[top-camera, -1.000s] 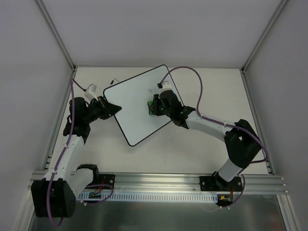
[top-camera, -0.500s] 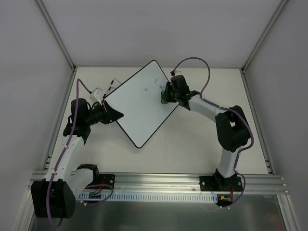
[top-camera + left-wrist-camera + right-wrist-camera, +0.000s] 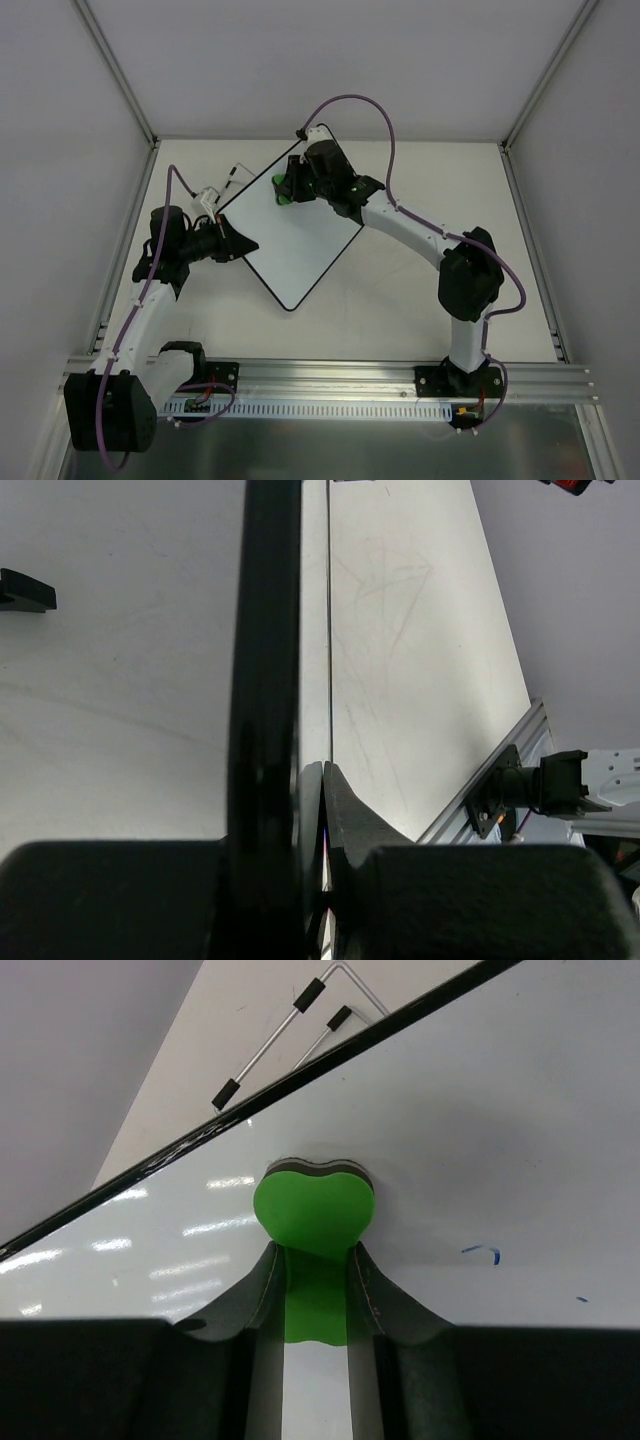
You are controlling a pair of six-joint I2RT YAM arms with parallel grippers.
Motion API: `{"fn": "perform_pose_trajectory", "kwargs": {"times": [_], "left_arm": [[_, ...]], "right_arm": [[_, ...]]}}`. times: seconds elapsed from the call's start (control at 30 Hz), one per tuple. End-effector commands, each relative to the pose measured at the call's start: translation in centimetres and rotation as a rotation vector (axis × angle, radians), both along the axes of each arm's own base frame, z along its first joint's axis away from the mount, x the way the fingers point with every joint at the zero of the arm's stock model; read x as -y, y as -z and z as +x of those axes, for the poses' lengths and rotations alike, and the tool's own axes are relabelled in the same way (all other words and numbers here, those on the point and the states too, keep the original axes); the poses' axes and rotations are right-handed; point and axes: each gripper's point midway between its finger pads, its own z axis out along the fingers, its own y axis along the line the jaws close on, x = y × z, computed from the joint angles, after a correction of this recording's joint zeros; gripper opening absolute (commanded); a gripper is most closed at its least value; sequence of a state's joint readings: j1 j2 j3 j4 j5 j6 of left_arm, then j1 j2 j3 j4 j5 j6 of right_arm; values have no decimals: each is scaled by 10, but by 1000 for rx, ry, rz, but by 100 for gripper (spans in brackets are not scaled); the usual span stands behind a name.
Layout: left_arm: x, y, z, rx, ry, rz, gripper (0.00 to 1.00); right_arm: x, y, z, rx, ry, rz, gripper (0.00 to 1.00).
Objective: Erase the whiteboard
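Note:
The whiteboard (image 3: 300,250) is held up as a diamond above the table, white with a thin black rim. My left gripper (image 3: 240,243) is shut on its left edge; in the left wrist view the jaws (image 3: 322,770) pinch together beside the dark rim (image 3: 268,630). My right gripper (image 3: 288,186) is shut on a green eraser (image 3: 315,1210) and presses it flat on the whiteboard (image 3: 500,1110) near the upper-left rim (image 3: 300,1080). Small blue strokes (image 3: 485,1253) show on the surface to the right of the eraser.
A thin metal wire with black tips (image 3: 300,1000) lies on the table just beyond the board's upper-left edge, also seen from above (image 3: 235,172). Grey walls and aluminium posts close in the table. The rail (image 3: 330,375) with both arm bases runs along the near edge.
My right gripper swept the eraser from the board's right side across to its upper-left edge. The board turned a little while the left gripper held it. Blue writing seen half a second ago no longer shows from above.

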State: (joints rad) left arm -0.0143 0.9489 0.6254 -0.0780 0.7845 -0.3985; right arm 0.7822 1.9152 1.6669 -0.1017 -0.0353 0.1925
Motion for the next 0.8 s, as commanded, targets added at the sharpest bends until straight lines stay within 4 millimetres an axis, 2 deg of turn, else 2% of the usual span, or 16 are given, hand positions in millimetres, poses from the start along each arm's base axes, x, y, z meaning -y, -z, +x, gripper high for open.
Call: {"fn": "perform_pose_trajectory", "kwargs": {"times": [0.0,0.07,0.1,0.13,0.2,0.23,0.3,0.33,0.37,0.5,0.57,0.7,0.77], "left_arm": [[11,-16,-6,103,97,2,0],[11,-16,-7,102,97,1,0],[11,-16,-6,102,95,2,0],[11,-18,-7,108,95,2,0],[11,-18,-7,109,100,1,0],[11,-19,-7,111,100,1,0],[11,-20,-8,112,103,0,0],[12,-20,-8,112,104,-1,0],[12,-20,-8,112,106,-1,0],[12,-19,-8,107,111,-2,0],[13,-18,-8,101,116,-6,0],[14,-21,-9,105,123,-11,0],[14,-22,-9,104,128,-16,0]], "right_arm": [[15,11,24,-3,94,-26,0],[29,20,33,-23,157,-32,0],[42,25,41,-37,194,-37,0],[54,42,42,-64,229,-62,0],[74,53,47,-89,281,-77,0],[87,71,44,-112,308,-114,0],[105,86,44,-146,352,-127,0],[111,93,42,-164,365,-131,0],[119,111,34,-196,375,-153,0],[121,126,27,-216,379,-121,0],[115,128,24,-239,374,-93,0],[90,99,28,-172,334,-30,0],[81,72,38,-129,332,14,0]]}}
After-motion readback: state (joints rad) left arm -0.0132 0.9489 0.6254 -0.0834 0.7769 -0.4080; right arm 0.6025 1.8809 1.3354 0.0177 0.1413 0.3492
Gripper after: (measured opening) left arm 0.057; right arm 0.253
